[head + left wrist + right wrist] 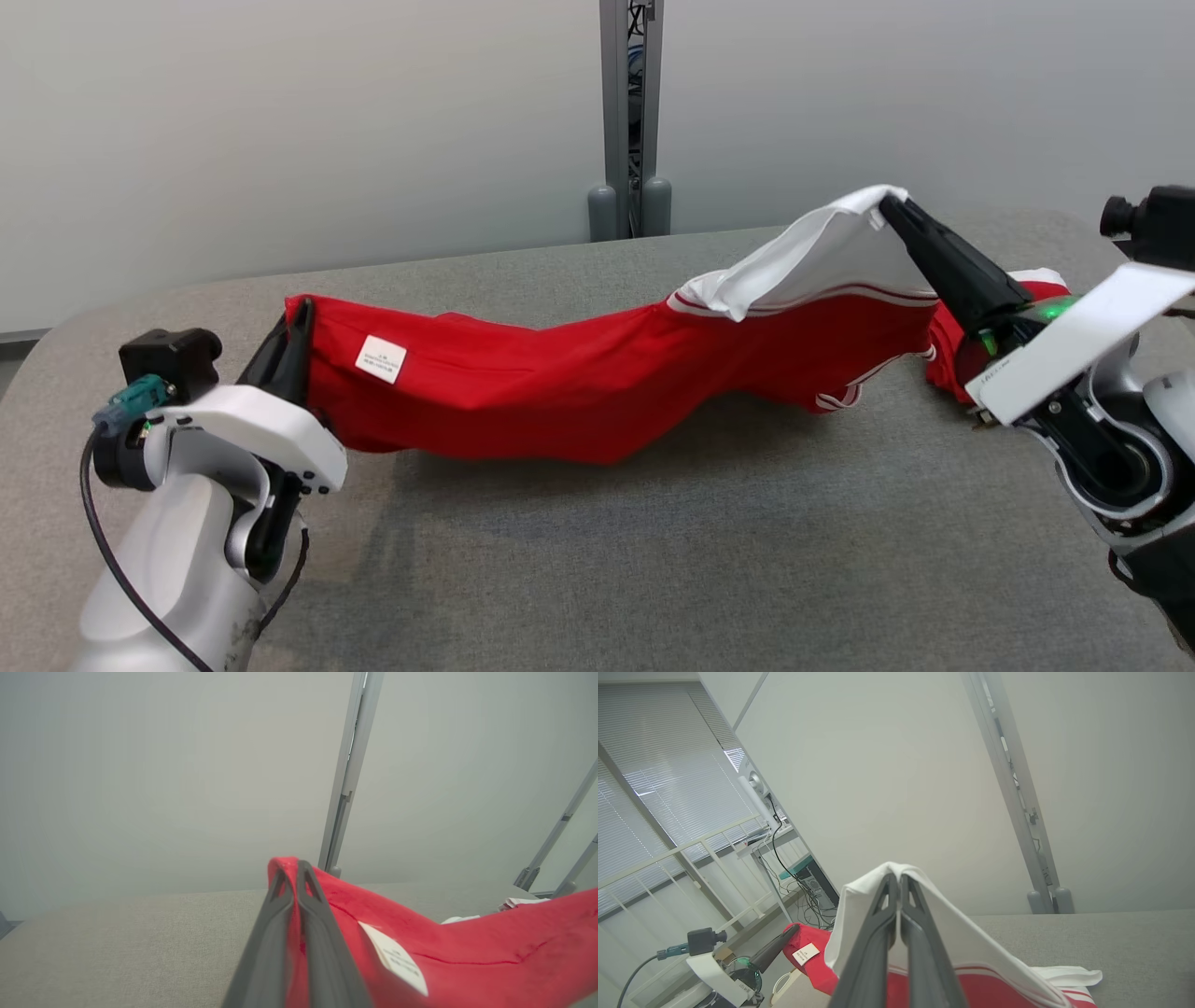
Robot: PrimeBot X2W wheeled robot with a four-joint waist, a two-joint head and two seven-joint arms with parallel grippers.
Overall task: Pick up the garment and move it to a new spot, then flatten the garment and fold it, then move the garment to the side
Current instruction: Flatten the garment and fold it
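Observation:
The garment is red with a white upper part and red-white stripes, stretched across the grey table between my two grippers. My left gripper is shut on its red left end, beside a small white label. My right gripper is shut on the white edge at the right, held higher. The left wrist view shows the fingers pinching red cloth. In the right wrist view the fingers pinch the white fabric, and the left gripper appears at lower left.
A grey upright post stands behind the table's far edge against a pale wall. The table's front half lies bare under the hanging cloth. Blinds, a railing and cables appear off to one side in the right wrist view.

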